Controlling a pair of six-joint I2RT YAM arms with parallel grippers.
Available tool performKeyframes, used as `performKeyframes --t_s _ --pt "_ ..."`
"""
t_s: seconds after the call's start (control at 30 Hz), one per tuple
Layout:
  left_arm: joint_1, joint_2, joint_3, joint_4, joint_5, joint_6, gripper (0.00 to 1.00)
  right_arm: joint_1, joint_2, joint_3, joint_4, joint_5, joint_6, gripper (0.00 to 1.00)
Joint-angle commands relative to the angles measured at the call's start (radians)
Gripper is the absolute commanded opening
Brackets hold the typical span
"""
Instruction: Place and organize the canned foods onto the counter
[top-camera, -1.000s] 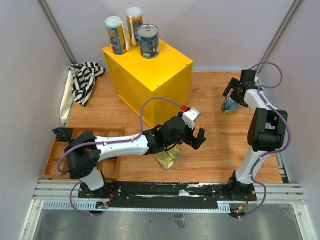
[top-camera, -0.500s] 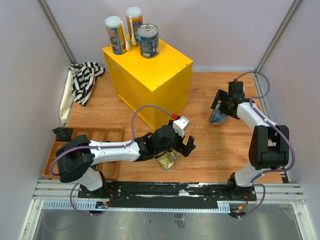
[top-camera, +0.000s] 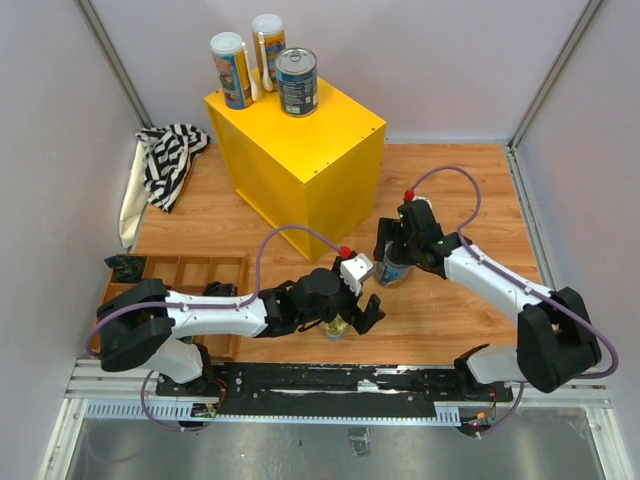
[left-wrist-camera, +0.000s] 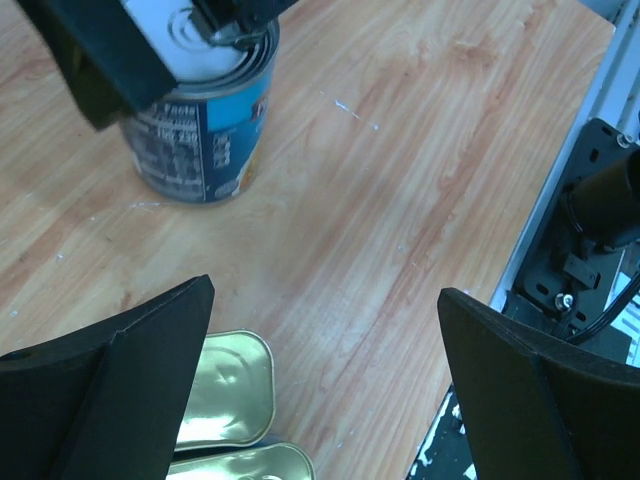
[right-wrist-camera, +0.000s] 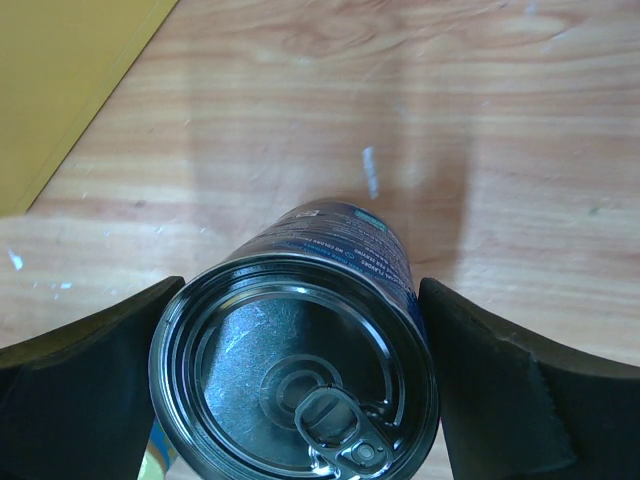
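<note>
Clamping the blue-labelled can (right-wrist-camera: 295, 370) from both sides, the right gripper (top-camera: 393, 255) holds it upright on the wooden table (top-camera: 470, 200), near the yellow counter (top-camera: 310, 140). Left gripper (left-wrist-camera: 325, 385) hangs spread wide, grasping nothing, above two gold tins (left-wrist-camera: 228, 388) lying side by side. Up on the counter: two tall cylinders (top-camera: 230, 68), one more blue can (top-camera: 297, 82).

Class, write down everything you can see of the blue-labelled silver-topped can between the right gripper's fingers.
The blue-labelled silver-topped can is a metal cylinder with a shiny ridged lid and an unpulled ring-pull. Its label is blue with white print and a yellow patch. It stands upright on, or barely above, the wooden tabletop, near the yellow box-shaped cabinet. The right gripper clamps it, one black finger against each side.
</note>
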Motion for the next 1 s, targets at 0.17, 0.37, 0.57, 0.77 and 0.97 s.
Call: performKeyframes --t_s 0.17,0.37,0.57,0.77,0.97 --pt "-0.034 -0.026 -0.033 0.044 -0.046 0.015 0.99 0.233 -0.067 -0.063 -0.081 0.07 0.119 0.9" --pt "-0.04 -0.008 -0.037 0.042 -0.084 -0.007 0.99 0.294 -0.123 -0.092 -0.112 0.087 0.133 0.95" --pt "-0.049 0.035 -0.018 0.049 -0.112 -0.012 0.99 0.298 -0.157 -0.099 -0.132 0.086 0.117 0.99" --pt "-0.059 0.089 0.023 0.051 -0.113 -0.004 0.99 0.298 -0.195 -0.076 -0.166 0.086 0.091 0.98" --pt "-0.067 0.125 0.056 0.06 -0.118 0.003 0.99 0.297 -0.232 -0.063 -0.199 0.12 0.077 0.98"
